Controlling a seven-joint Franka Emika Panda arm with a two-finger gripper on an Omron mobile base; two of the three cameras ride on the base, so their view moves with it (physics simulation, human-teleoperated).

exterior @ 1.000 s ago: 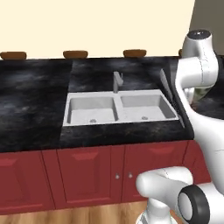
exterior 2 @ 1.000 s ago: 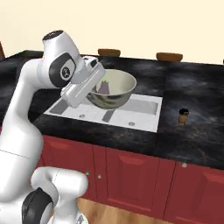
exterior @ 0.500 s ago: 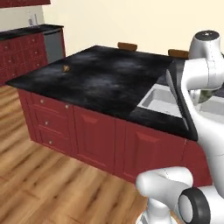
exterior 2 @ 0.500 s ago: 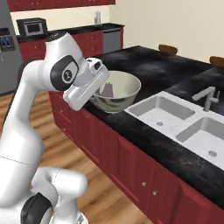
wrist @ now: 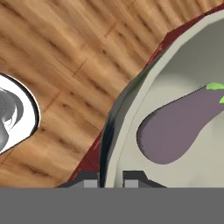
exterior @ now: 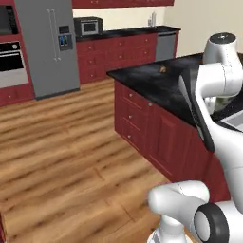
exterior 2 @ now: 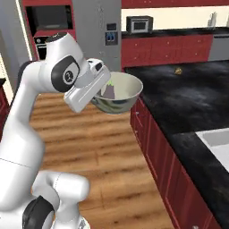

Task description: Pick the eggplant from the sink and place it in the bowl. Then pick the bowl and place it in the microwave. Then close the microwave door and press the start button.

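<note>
My gripper (exterior 2: 99, 91) is shut on the near rim of the cream-white bowl (exterior 2: 120, 93) and holds it in the air beside the island's end, over the wooden floor. The dark purple eggplant (exterior 2: 109, 91) lies inside the bowl. In the hand view the bowl's rim (wrist: 131, 100) runs between my two finger tips (wrist: 89, 182), and the eggplant (wrist: 183, 127) rests against the inner wall, green stem at the right. A corner of the sink (exterior 2: 218, 136) shows at the lower right. The black microwave (exterior 2: 47, 18) sits high in the red cabinets; how its door stands is unclear.
A dark-topped island with red cabinets (exterior: 152, 123) stretches to my right, with a small brown item (exterior: 163, 69) on it. A grey fridge (exterior: 47, 47), a silver oven (exterior: 9, 61) and a small silver microwave (exterior: 88, 26) line the far wall. Open wooden floor (exterior: 71, 156) lies between.
The whole picture has swung from the sink over the island's corner to the fridge wall, so the camera has moved. The bowl with the eggplant stays in the gripper.
</note>
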